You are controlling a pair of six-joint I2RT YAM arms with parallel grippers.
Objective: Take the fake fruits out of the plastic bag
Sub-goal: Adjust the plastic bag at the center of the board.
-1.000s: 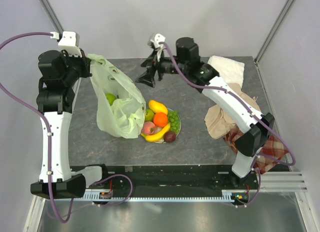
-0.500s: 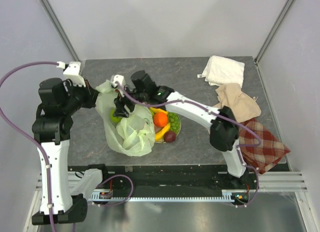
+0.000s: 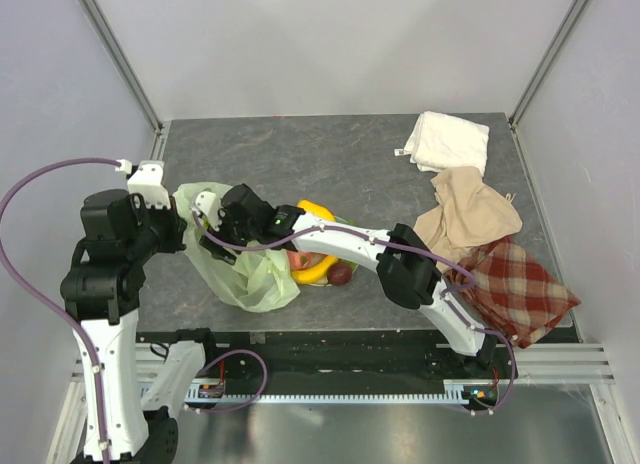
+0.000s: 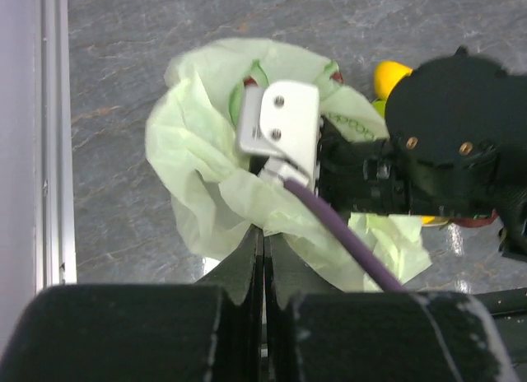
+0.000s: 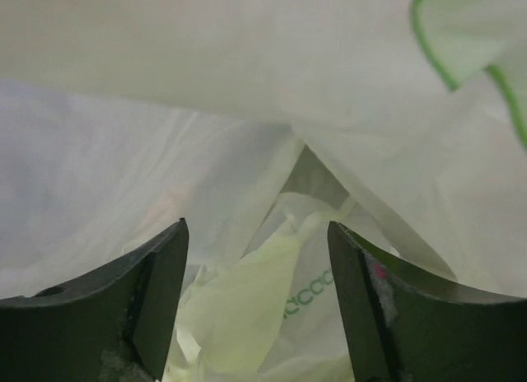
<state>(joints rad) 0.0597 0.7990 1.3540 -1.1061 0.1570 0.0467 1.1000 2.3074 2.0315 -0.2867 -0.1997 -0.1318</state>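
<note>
Grey mottled tabletop (image 3: 330, 154), pale walls (image 3: 330, 44); plastic bag (image 3: 247, 281) left, cloths (image 3: 470, 199) right.

— How is the scene lit?
— Soft, even light is cast from overhead; only faint shadows are thrown on the table (image 3: 400, 174).
— And sharpness?
— The right wrist view is filled by the plastic bag (image 5: 247, 110), pale and blurred.

The right claw (image 5: 256, 234) is buried in the plastic bag (image 3: 250, 284); the right arm (image 3: 345, 246) covers most fake fruits (image 3: 315, 212) near the bench (image 3: 300, 154) centre.
</note>
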